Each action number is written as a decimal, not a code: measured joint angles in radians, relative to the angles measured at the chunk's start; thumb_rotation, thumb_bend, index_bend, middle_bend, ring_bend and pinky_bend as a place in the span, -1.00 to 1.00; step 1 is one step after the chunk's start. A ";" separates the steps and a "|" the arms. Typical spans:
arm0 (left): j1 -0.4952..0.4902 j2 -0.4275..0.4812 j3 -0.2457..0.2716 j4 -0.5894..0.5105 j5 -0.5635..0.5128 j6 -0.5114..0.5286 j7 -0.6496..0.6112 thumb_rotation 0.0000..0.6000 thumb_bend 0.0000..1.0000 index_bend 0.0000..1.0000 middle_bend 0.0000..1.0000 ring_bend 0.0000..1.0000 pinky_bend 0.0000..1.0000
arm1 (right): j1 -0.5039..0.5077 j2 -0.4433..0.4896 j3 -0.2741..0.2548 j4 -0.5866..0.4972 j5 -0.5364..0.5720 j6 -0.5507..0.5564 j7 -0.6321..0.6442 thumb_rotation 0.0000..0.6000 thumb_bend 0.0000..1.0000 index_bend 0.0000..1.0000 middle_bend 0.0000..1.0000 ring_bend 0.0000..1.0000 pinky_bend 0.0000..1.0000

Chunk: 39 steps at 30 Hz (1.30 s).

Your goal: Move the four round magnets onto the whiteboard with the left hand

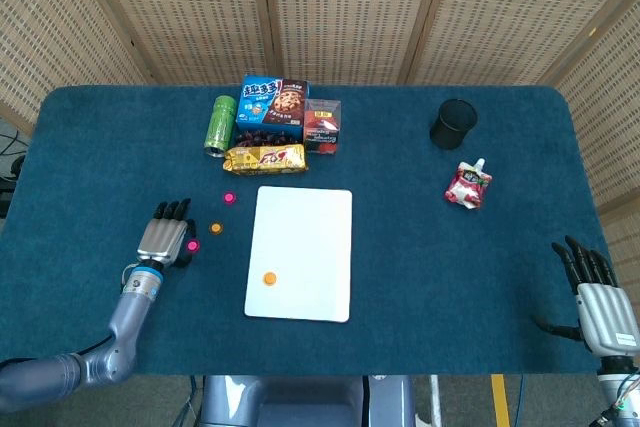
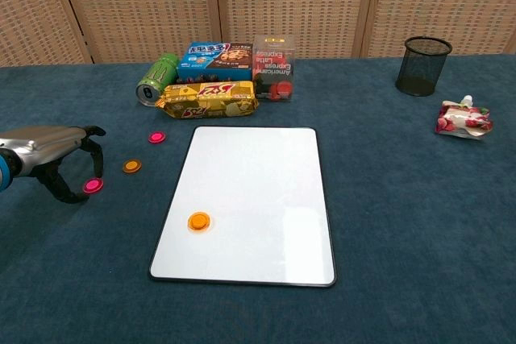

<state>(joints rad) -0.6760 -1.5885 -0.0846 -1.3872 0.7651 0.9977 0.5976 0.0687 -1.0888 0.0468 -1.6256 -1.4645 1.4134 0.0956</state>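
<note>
A blue-covered bench (image 1: pixel 420 277) stands before woven cane screens. A white whiteboard (image 1: pixel 300 253) lies flat near the middle of the bench, its long side running away from the robot. One orange round magnet (image 1: pixel 269 278) sits on the whiteboard, near its front left corner. Three more magnets lie on the cloth to the left of the whiteboard: a second orange magnet (image 1: pixel 215 228) a little way from the whiteboard's left edge, a pink magnet (image 1: pixel 229 197) further back, and another pink magnet (image 1: pixel 193 245) at the fingertips of the left hand (image 1: pixel 162 239).

The left hand rests low on the bench at the left side, palm down, fingers curled downward. In the chest view the left hand (image 2: pixel 50 160) arches over the cloth with its dark fingertips just beside the nearest pink magnet (image 2: pixel 93 186); whether they touch or pinch it cannot be told.

The right hand (image 1: pixel 598 297) shows at the lower right of the head view, above the bench's front right corner, fingers spread apart and holding nothing.

Behind the whiteboard sit a green drink can (image 1: pixel 219 125) lying on its side, a yellow snack packet (image 1: pixel 264 158), a blue biscuit box (image 1: pixel 273 104) and a small red-and-black box (image 1: pixel 322 125). Further right stand a black mesh pen cup (image 1: pixel 453 123) and a red-and-white pouch (image 1: pixel 468 185).
</note>
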 measured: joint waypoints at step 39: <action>-0.266 -0.165 -0.101 -0.046 -0.216 -0.036 0.238 1.00 -0.52 -0.60 -1.00 -1.00 -1.00 | -0.001 -0.003 0.006 0.006 0.018 -0.004 0.000 1.00 -0.85 -1.00 -1.00 -1.00 -1.00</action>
<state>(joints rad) -0.9417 -1.7538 -0.1856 -1.4329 0.5492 0.9614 0.8359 0.0677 -1.0915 0.0528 -1.6192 -1.4464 1.4093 0.0957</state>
